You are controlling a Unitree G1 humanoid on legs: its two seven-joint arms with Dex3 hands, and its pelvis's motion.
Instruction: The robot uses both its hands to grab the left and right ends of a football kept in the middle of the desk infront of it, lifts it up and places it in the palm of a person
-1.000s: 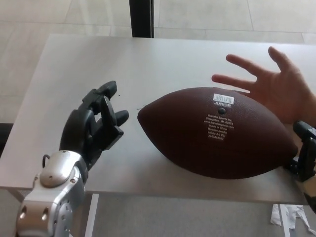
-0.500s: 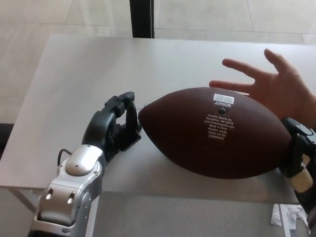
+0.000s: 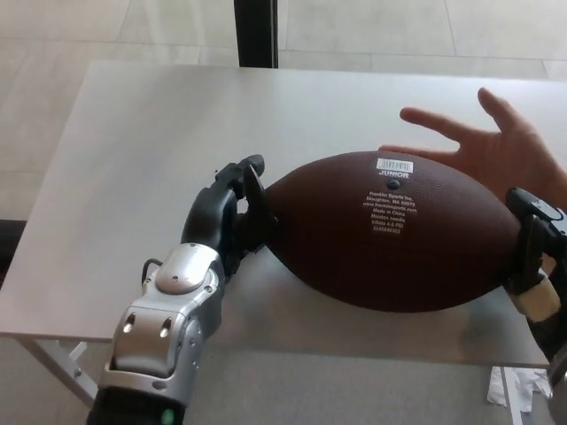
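**Both hands closed in on the football's ends**

Since the earlier frames, the left hand [image 3: 232, 215] has travelled from the lower left toward the centre of the frame, and its black fingers [image 3: 241, 177] now press against the left tip of the football [image 3: 394, 232], cupped around it. Before, that hand stood apart from the ball with its fingers spread. At the right edge of the frame the right hand [image 3: 532, 261] has come further into view, and its dark fingers lie against the ball's right end, so the ball is clamped between the two hands.

Now the football sits in the centre right of the frame, over the near half of the grey desk [image 3: 159, 133], its long axis running left to right. It has shifted slightly upward and leftward. Whether it still touches the desk cannot be told. White printed lettering and a small barcode label face up on its top.

Behind the ball, at the upper right, a person's hand [image 3: 496, 150] is held open with the fingers spread, pointing toward picture left, just beside the ball's far upper edge.
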